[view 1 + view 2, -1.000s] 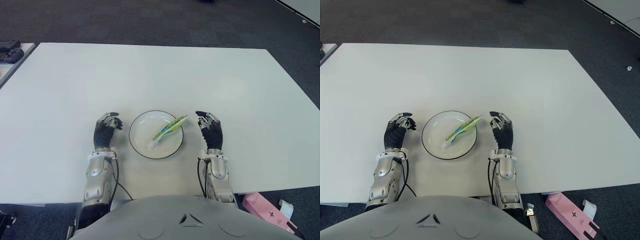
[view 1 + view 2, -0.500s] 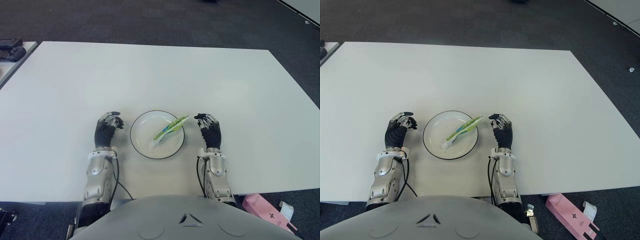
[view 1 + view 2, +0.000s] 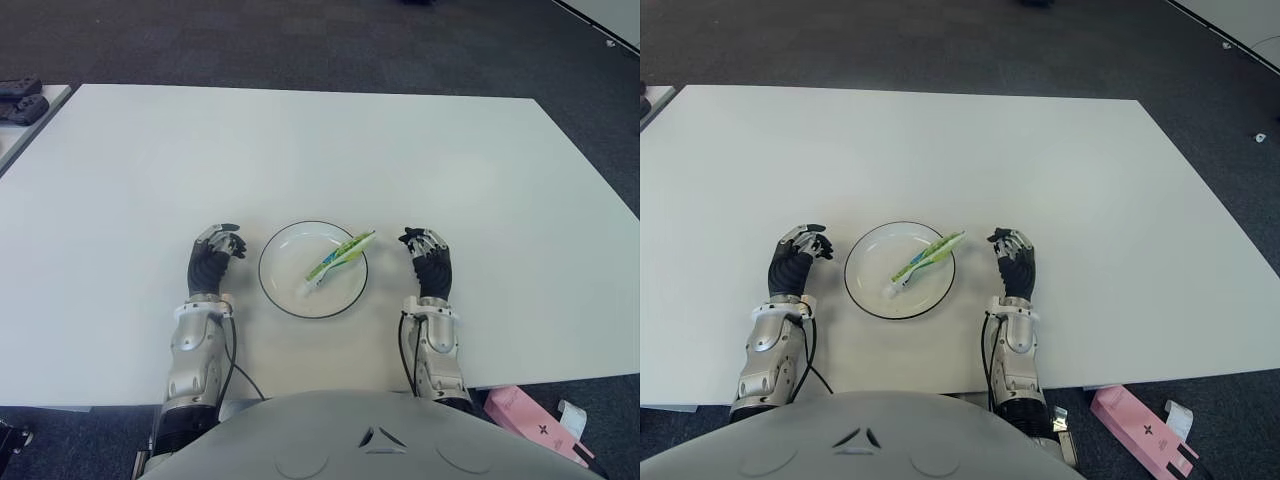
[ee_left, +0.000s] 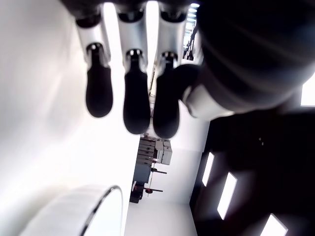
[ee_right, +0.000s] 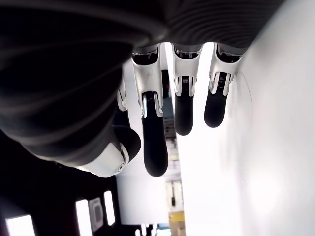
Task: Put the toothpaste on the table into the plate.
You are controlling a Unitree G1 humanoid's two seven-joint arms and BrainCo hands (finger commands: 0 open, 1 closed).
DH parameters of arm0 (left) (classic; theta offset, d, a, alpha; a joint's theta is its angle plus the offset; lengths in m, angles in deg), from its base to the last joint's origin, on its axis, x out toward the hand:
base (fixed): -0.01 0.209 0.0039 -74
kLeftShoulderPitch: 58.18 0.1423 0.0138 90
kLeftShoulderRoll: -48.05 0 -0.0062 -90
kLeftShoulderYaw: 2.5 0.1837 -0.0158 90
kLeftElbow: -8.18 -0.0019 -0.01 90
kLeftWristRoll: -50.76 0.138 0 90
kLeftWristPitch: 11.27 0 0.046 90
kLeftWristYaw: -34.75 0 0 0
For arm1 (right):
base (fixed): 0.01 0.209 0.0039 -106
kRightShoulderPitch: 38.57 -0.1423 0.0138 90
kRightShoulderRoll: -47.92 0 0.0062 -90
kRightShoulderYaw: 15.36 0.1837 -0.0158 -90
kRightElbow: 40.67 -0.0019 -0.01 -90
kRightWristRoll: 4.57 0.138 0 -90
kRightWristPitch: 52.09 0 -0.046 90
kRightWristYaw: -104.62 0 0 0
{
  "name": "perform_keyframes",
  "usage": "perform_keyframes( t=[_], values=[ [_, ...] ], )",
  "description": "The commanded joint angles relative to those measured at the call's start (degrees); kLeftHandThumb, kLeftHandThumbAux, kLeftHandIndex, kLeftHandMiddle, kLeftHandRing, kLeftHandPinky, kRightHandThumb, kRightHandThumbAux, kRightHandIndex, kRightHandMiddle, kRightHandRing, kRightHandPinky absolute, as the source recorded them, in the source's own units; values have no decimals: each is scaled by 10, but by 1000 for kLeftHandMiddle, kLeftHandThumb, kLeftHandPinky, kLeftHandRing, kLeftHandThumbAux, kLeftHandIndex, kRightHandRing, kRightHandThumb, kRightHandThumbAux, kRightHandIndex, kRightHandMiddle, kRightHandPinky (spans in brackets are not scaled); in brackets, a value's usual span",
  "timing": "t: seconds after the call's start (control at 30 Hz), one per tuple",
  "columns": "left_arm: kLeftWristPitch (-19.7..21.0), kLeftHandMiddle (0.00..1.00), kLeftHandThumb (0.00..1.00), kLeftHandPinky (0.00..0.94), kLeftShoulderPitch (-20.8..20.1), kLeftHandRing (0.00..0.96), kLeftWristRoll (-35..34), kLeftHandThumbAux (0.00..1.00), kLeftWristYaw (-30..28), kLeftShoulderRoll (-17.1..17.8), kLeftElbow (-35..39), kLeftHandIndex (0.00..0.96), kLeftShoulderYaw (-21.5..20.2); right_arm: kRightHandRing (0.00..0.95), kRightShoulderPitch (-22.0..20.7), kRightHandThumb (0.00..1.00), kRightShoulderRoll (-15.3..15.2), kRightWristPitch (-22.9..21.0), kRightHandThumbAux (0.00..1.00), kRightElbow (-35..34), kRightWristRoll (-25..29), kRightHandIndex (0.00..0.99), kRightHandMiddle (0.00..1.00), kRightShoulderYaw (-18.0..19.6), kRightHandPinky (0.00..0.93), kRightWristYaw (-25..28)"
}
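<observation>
White table (image 3: 300,140) filling most of both eye views, dark carpet beyond. Right hand (image 3: 429,265) showing just right of the plate (image 3: 280,290), lower centre of frame, fingers (image 5: 152,142) loosely extended and gripping nothing. Left hand (image 3: 212,262) idling just left of the plate, fingers likewise relaxed, empty. Toothpaste (image 3: 336,260) lying diagonally inside the plate, upper end resting over the right rim, cap end pointing toward lower left. Judging the task done: tube released in the dish, both hands flanking it, apart from it.
</observation>
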Motion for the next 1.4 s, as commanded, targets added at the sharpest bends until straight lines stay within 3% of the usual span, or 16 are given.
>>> perform_keyframes(
  t=[0.03,0.43,0.77,1.07,1.4],
  values=[
    [19,613,704,591,9,602,2,721,-4,0,-17,434,2,535,-15,698,6,13,729,22,-10,433,553,6,517,2],
    [20,619,706,603,13,610,2,721,-3,-2,-14,434,6,550,-29,702,-3,13,729,60,-12,435,565,13,539,21],
    [25,617,705,590,17,606,-2,721,-3,-6,-7,435,8,553,-24,706,4,-91,730,30,17,434,542,19,551,40],
    [33,610,706,591,17,600,3,720,9,-13,-5,435,6,531,-17,707,-10,-181,731,-3,-5,431,528,8,517,54],
    [39,611,707,587,17,603,3,719,12,-21,-3,435,4,520,-11,701,-29,-220,733,-18,-12,429,523,-5,503,86]
  ],
)
